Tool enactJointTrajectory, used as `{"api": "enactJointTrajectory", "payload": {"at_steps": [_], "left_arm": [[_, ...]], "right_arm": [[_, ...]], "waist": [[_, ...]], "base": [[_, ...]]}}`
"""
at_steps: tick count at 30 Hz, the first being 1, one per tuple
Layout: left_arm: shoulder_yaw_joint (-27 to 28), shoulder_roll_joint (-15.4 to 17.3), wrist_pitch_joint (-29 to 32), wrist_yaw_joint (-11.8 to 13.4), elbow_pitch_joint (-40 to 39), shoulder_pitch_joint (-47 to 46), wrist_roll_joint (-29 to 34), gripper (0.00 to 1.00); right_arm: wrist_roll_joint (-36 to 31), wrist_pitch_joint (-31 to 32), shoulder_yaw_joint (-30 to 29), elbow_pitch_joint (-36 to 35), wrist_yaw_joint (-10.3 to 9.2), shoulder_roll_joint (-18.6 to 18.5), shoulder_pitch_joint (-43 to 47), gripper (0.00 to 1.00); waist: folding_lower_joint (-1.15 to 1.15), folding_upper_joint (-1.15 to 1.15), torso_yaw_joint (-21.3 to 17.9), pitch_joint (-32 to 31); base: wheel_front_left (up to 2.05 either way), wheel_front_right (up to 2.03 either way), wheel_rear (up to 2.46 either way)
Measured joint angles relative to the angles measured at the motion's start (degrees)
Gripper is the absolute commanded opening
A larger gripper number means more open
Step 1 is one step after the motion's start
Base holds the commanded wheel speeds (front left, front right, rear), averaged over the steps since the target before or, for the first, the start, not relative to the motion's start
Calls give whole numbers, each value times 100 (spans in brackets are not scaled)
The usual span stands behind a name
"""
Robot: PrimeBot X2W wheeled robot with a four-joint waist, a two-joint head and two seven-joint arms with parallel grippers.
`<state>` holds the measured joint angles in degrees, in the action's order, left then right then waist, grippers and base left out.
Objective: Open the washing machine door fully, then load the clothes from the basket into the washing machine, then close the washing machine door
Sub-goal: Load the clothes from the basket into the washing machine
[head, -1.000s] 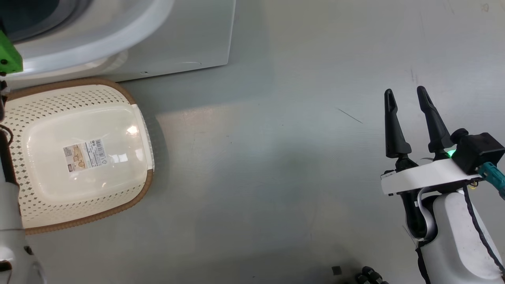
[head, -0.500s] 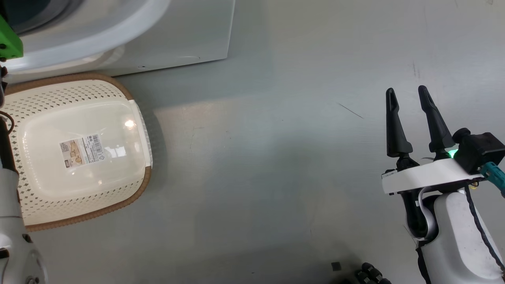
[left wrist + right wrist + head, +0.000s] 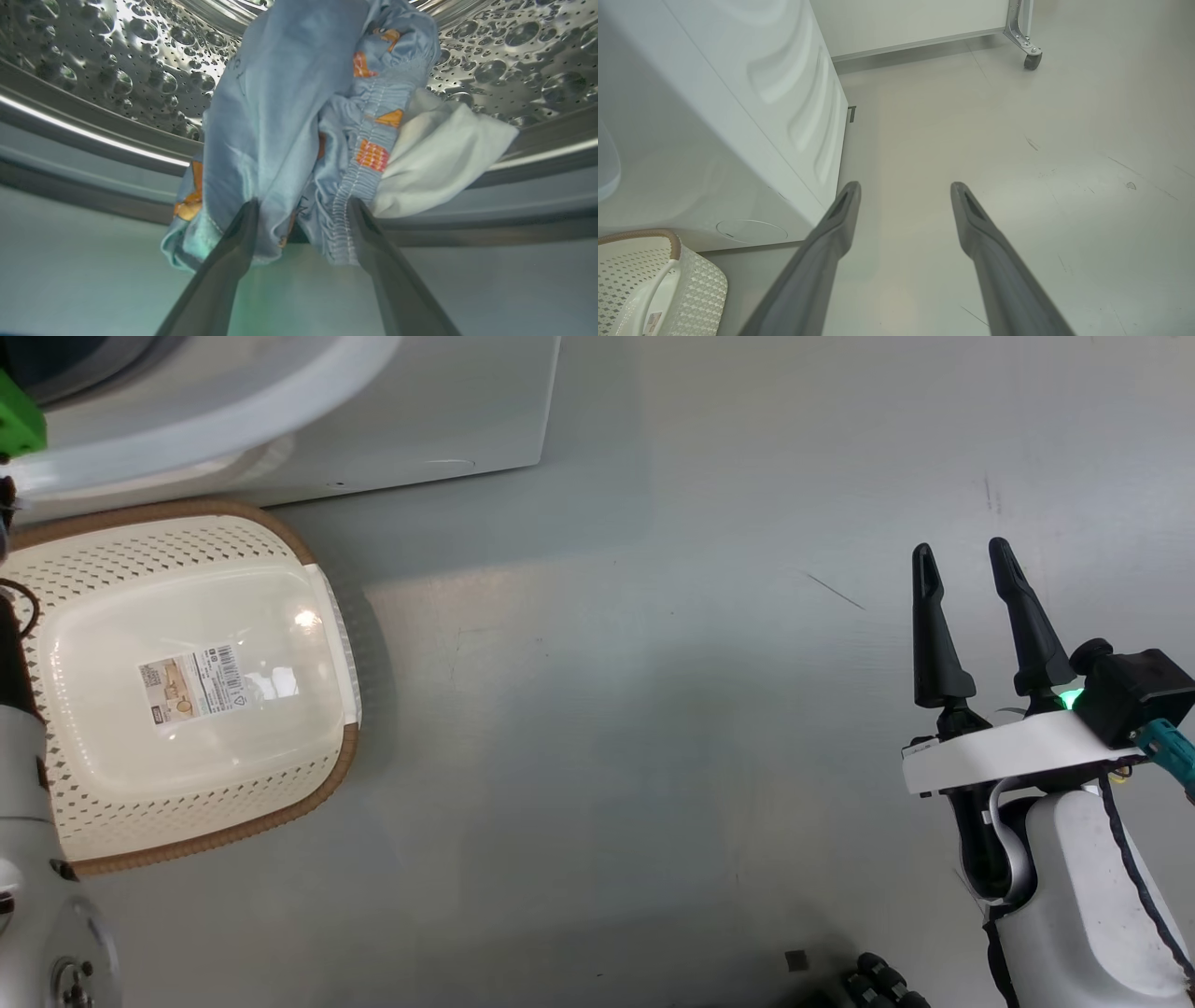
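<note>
Inside the washing machine [image 3: 448,420], my left gripper [image 3: 302,201] stands open at the mouth of the perforated steel drum [image 3: 117,79]. The clothes lie there: a light blue garment [image 3: 275,121] with orange prints drapes over the grey gasket and between my fingertips, and a cream one [image 3: 434,154] sits to its right. The cream basket [image 3: 103,569] lies on the floor in front of the machine, with just a label sticker [image 3: 191,686] inside. My right gripper [image 3: 960,549] hangs open over bare floor at the right, also seen as my right gripper [image 3: 904,185]. The washing machine door is out of view.
My left forearm [image 3: 28,859] runs up the left edge beside the basket. The machine's white side panel [image 3: 738,116] and the basket's rim [image 3: 644,233] lie left of the right gripper. A white panel on a caster wheel [image 3: 1031,60] stands farther off on the grey floor [image 3: 653,709].
The head view has shifted slightly, so the basket sits a little higher in the picture. The right gripper stays open in the same place.
</note>
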<state>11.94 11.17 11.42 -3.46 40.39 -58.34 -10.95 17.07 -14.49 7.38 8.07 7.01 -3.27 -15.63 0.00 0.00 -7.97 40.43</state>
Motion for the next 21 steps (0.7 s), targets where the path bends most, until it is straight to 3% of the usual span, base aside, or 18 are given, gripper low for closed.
{"api": "enactJointTrajectory", "payload": {"at_steps": [7, 8, 9, 10, 11, 12, 21], "left_arm": [[-37, -10, 226, 54, 187, -219, -47, 98], [-60, 1, 250, 55, 199, -240, -43, 82], [-85, 18, 297, 56, 224, -265, -37, 49], [-102, 37, 325, 56, 250, -299, -9, 34], [-116, 52, 352, 56, 277, -328, 12, 9], [-149, 63, 367, 56, 307, -352, 59, 0], [-344, 33, 326, 55, 349, -456, 197, 0]], "right_arm": [[5, 0, 3, 0, 0, 1, 0, 100], [5, 0, 5, -1, 0, 2, 0, 100], [5, 0, 8, -1, 0, 2, 0, 100], [5, 0, 8, 0, 0, 2, 0, 100], [5, 0, 9, 0, 0, 2, 0, 100], [5, 0, 10, 0, 0, 2, 0, 100], [14, 0, 2, 3, 0, 5, -3, 100]], "waist": [[0, 0, -3, 40], [0, 0, -4, 44], [0, 0, -4, 48], [0, 0, -5, 51], [0, 0, -5, 54], [0, 0, -6, 57], [0, 0, 6, 66]], "base": [[0, 0, 0], [0, 0, 0], [0, 0, 0], [0, 0, 0], [0, 0, 0], [0, 0, 0], [0, 0, 0]]}}
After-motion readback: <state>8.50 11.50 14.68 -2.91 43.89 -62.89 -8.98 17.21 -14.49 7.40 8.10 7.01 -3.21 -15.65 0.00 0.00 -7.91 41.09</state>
